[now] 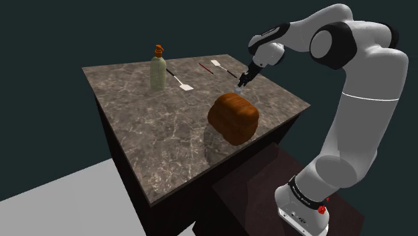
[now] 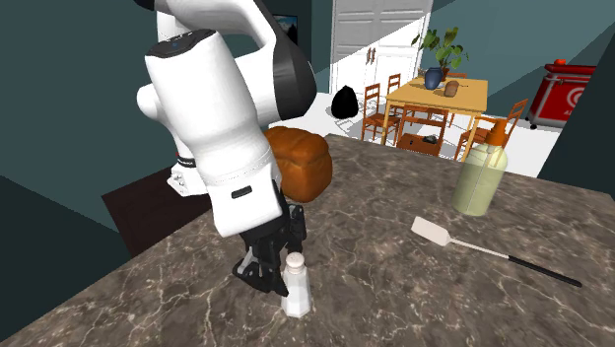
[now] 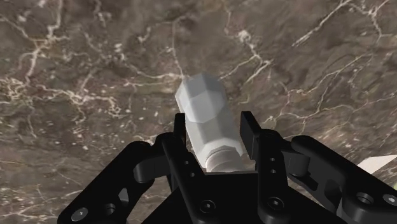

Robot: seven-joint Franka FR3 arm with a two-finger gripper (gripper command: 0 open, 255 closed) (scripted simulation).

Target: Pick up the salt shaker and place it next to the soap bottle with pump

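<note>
The salt shaker (image 3: 207, 111) is a pale grey faceted shaker with a narrower neck. It stands upright on the dark marble table (image 1: 154, 134), near the edge closest to the arm. My black gripper (image 3: 213, 127) is open around it, one finger on each side of its upper part. The second exterior view has the shaker (image 2: 296, 286) resting on the table with the gripper (image 2: 268, 264) reaching around it from above. The soap bottle (image 1: 157, 70), pale green with an orange pump, stands at the table's far side, well away from the gripper (image 1: 242, 80).
A brown bread loaf (image 1: 233, 117) lies close to the shaker, toward the shoulder view's front. A white spatula (image 1: 181, 82) lies beside the soap bottle (image 2: 480, 177); another spatula (image 1: 221, 67) and a thin red stick (image 1: 205, 68) lie near the far edge.
</note>
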